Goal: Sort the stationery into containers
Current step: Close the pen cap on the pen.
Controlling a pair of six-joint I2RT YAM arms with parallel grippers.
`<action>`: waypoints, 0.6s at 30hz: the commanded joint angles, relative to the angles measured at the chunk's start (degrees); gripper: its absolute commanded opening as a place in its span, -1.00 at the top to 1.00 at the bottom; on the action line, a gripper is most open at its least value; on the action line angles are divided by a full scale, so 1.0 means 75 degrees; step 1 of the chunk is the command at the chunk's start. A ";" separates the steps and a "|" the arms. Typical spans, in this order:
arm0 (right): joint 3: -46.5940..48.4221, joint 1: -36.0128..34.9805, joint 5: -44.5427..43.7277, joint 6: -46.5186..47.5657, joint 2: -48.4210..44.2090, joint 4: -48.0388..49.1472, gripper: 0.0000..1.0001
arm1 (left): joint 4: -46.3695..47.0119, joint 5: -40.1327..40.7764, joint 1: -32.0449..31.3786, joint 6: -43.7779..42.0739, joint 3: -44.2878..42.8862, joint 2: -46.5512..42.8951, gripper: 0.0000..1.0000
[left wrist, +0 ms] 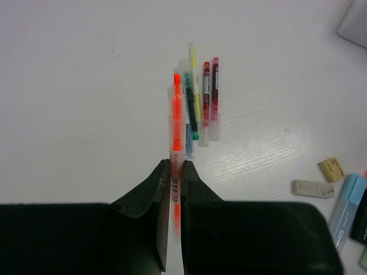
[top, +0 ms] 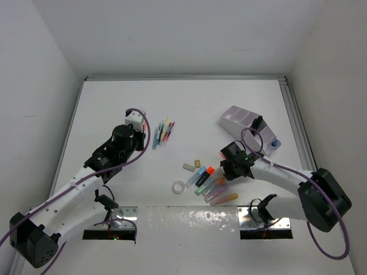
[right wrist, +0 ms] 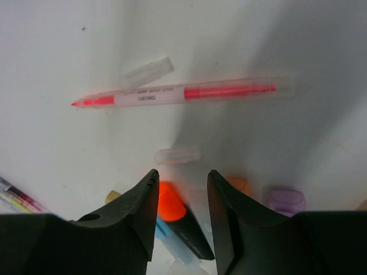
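Observation:
My left gripper (left wrist: 176, 163) is shut on a thin orange pen (left wrist: 176, 114), held above the table with its tip pointing away. Beyond it several coloured pens (left wrist: 200, 103) lie side by side; in the top view this pen row (top: 163, 133) is just right of the left gripper (top: 136, 120). My right gripper (right wrist: 182, 172) is open, its jaws astride a black highlighter with an orange cap (right wrist: 172, 209). A pink pen (right wrist: 183, 94) lies crosswise beyond it. The right gripper (top: 226, 166) hovers by the highlighter cluster (top: 213, 184). The lilac-white organizer (top: 245, 121) stands behind it.
A clear tape ring (top: 180, 187) and two beige erasers (top: 193, 165) lie left of the highlighters. Blue (right wrist: 172, 240), orange (right wrist: 238, 183) and purple (right wrist: 285, 200) highlighters crowd round the right jaws. Something black stands in the organizer (top: 257, 122). White walls enclose the table.

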State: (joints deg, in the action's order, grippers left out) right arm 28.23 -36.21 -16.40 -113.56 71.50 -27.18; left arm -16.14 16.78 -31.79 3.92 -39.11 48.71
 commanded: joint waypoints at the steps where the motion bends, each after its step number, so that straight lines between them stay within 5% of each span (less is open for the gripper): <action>1: -0.0084 -0.0036 -0.0203 -0.3949 0.0145 0.0377 0.24 | 0.0219 0.0095 0.0090 0.0075 0.0047 -0.0131 1.00; 18: -0.0142 0.0198 -0.0531 -0.3961 0.0661 0.0659 0.33 | 0.0160 0.0189 0.0079 0.0039 0.0024 -0.0190 1.00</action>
State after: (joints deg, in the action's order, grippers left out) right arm 27.64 -35.38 -18.04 -113.86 75.90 -22.22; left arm -16.34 17.37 -31.77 3.92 -38.87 48.60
